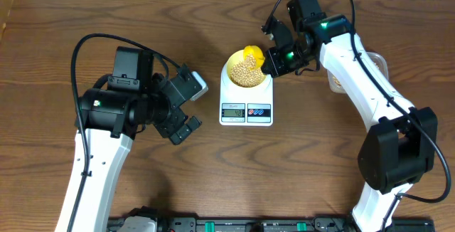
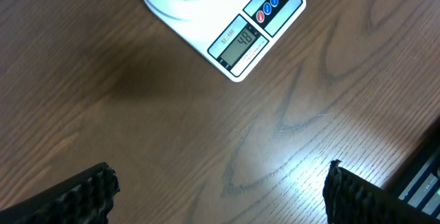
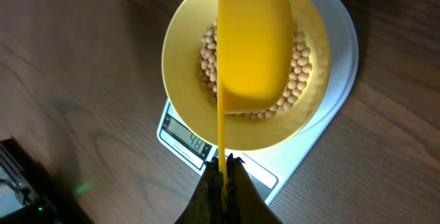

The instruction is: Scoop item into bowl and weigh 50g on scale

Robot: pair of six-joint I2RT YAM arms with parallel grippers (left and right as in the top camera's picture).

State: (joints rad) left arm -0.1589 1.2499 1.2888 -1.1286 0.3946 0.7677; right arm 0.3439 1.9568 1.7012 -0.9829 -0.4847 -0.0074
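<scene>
My right claw (image 3: 221,177) is clamped tight on the thin handle (image 3: 221,135) of the yellow scoop (image 3: 251,45), its tips pinched together with only that strip between them. Just beyond, the scoop's cup hangs over the pale yellow bowl (image 3: 180,59), and the handle crosses the bowl's rim at 6 o'clock. Tan beans (image 3: 301,66) lie heaped inside the bowl, showing at the cup's 3, 6 and 9 o'clock sides. The bowl sits on the white scale (image 3: 340,52), whose rounded edge shows past the rim from 2 to 4 o'clock. The display (image 3: 189,140), at 7 o'clock of the bowl, reads 48.

My left claw (image 2: 220,189) stands spread wide and holds nothing. Its ridged fingers (image 2: 82,193) hover over bare wooden surface (image 2: 172,114), with the scale's front corner well apart at 12 o'clock in that claw's own view. From overhead, the left claw lies at 9 o'clock of the scale, with a strip of open wood between them. More open wood lies at 6 o'clock of the scale. A clear tub (image 1: 379,64) peeks out from under my right arm at 3 o'clock of the scale.
</scene>
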